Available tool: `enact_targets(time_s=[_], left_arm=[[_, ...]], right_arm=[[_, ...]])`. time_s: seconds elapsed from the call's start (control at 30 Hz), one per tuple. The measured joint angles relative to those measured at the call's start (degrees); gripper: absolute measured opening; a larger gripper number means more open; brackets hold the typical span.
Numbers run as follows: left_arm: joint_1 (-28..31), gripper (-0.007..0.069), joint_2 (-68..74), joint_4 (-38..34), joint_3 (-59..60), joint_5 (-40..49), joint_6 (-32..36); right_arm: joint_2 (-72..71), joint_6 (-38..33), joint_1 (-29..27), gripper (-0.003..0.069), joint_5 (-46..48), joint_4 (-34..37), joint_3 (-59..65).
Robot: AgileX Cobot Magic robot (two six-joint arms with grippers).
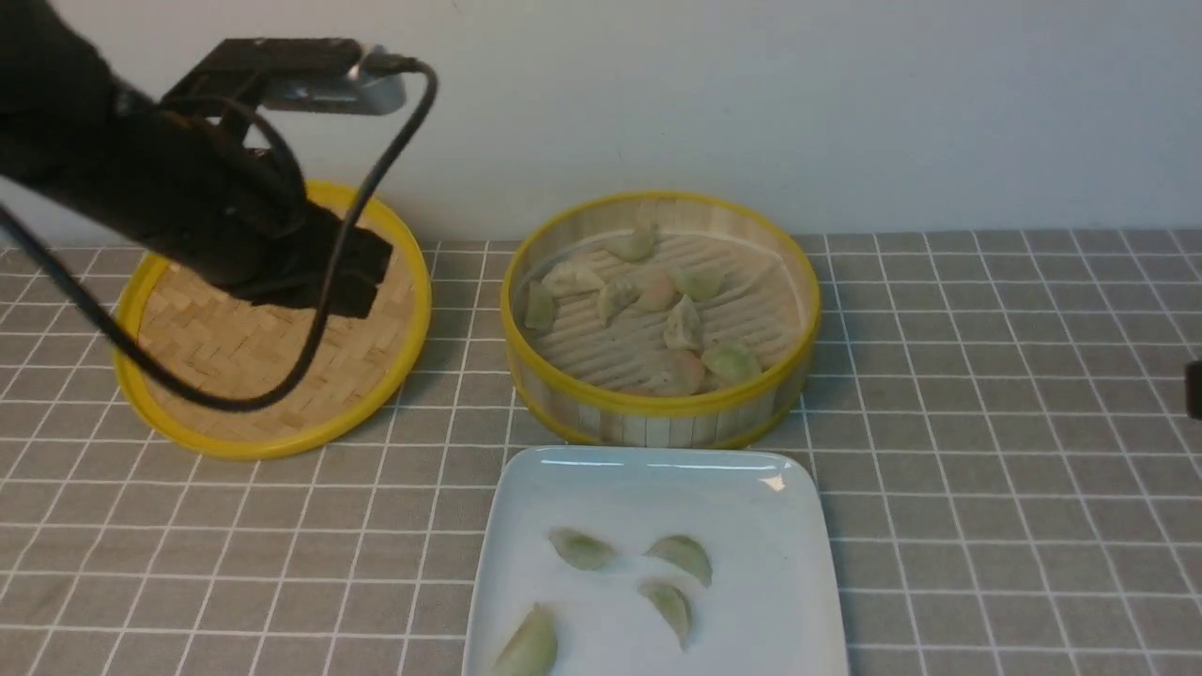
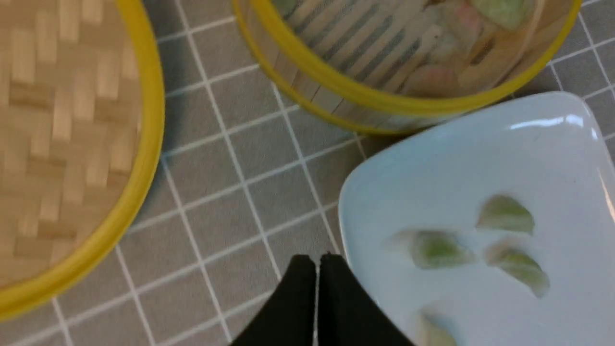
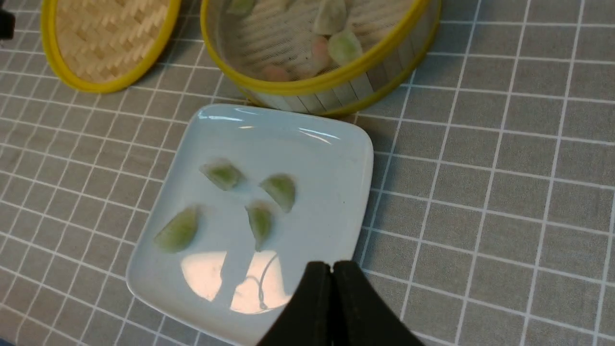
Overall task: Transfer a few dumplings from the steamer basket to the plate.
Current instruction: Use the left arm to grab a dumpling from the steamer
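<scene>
1. Left hand (image 2: 317, 263) is pressed shut with nothing held; it hangs above the lid (image 1: 235, 376), to the left of the steamer basket (image 1: 657, 418).
2. Right hand (image 3: 331, 270) is likewise closed and empty; it stands clear of the plate (image 1: 648, 467).
3. Four green dumplings (image 1: 582, 549) lie on the plate; the rest sit in the basket, just behind it on the counter (image 1: 986, 422).
4. Judgement: the next pick calls for spreading the fingers before descent; an isolated dumpling suits best, held lightly across its belly.

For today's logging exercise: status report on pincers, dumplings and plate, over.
Left pincer shut, empty; right pincer shut, empty. Four green dumplings on plate, more in steamer basket. Lid aside, nothing blocking.
</scene>
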Motion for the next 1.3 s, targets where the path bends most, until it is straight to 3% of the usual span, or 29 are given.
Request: enact_targets(time_s=[0.2, 0.27, 0.5, 0.63, 1.07, 1.3], left_arm=[[-3.0, -0.0005, 15.6, 3.4, -19.6, 8.7, 0.0], [-4.7, -0.0005, 25.0, 5.2, -31.6, 13.4, 0.4], [-8.3, 0.0, 43.5, 8.6, -57.6, 14.8, 0.9], [-9.6, 0.0047, 50.6, 10.3, -67.7, 15.1, 2.7], [-9.7, 0.0398, 58.4, 11.9, -71.2, 13.4, 8.0], [-9.7, 0.0437, 60.7, 11.9, -71.3, 9.4, 9.8]], right_arm=[[2.5, -0.3, 0.0, -0.0011, 0.6, -0.4, -0.2], [2.5, -0.1, 0.0, -0.0011, 0.7, -0.4, -0.3], [2.2, 2.6, 0.0, -0.0011, 0.7, -0.4, -0.4], [1.9, 5.1, 0.0, -0.0011, 0.7, -0.4, -0.4], [1.9, 6.9, 0.0, -0.0011, 0.8, -0.4, -0.5], [1.9, 6.9, 0.0, -0.0011, 0.8, 0.0, -0.5]])
